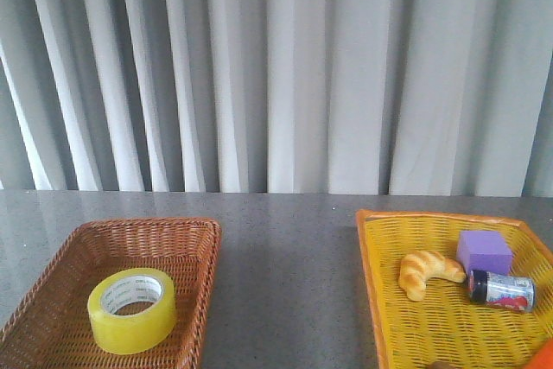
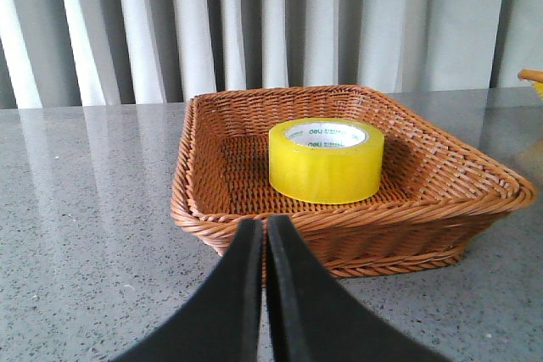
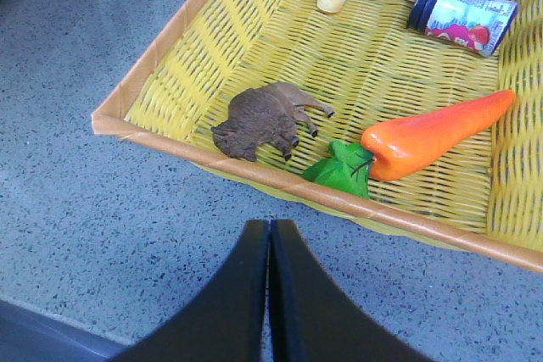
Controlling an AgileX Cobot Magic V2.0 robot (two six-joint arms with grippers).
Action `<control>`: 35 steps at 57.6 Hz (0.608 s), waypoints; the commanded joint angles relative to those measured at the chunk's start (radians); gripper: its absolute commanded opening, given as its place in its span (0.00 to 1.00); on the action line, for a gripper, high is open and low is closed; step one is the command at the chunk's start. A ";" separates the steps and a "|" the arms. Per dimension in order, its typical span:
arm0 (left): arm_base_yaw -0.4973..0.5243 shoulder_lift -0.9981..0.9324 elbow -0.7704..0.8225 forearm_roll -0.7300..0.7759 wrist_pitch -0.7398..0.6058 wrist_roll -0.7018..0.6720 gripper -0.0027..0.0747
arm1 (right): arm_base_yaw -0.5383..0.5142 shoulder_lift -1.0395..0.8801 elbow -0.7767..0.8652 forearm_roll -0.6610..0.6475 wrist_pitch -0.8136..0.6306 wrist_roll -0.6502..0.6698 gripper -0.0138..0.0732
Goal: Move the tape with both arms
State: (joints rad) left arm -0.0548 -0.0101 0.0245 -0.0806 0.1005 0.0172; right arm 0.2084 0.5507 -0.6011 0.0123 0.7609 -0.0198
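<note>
The yellow tape roll (image 1: 131, 310) lies flat in the brown wicker basket (image 1: 186, 239) at the front left of the table. It also shows in the left wrist view (image 2: 326, 160), inside that basket (image 2: 212, 218). My left gripper (image 2: 265, 225) is shut and empty, hovering just short of the basket's near rim. My right gripper (image 3: 270, 226) is shut and empty, over the grey table just outside the yellow basket's (image 3: 170, 146) near edge. Neither arm shows in the front view.
The yellow basket (image 1: 373, 265) at the right holds a croissant (image 1: 425, 272), a purple block (image 1: 484, 251), a small jar (image 1: 501, 290), a brown toy animal (image 3: 263, 122) and a toy carrot (image 3: 433, 135). Grey table (image 1: 285, 283) lies between the baskets. A curtain hangs behind.
</note>
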 commanded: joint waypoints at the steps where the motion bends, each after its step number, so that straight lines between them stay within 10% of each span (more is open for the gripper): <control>1: 0.003 -0.015 -0.008 -0.002 -0.082 -0.011 0.03 | -0.005 0.003 -0.027 -0.001 -0.062 -0.005 0.15; 18: 0.003 -0.015 -0.008 -0.002 -0.082 -0.011 0.03 | -0.044 -0.113 0.019 -0.012 -0.087 -0.016 0.15; 35: 0.003 -0.015 -0.008 -0.002 -0.082 -0.011 0.03 | -0.214 -0.400 0.394 0.021 -0.519 -0.016 0.15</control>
State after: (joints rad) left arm -0.0548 -0.0101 0.0245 -0.0806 0.1005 0.0172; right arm 0.0333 0.2088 -0.2830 0.0138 0.4580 -0.0272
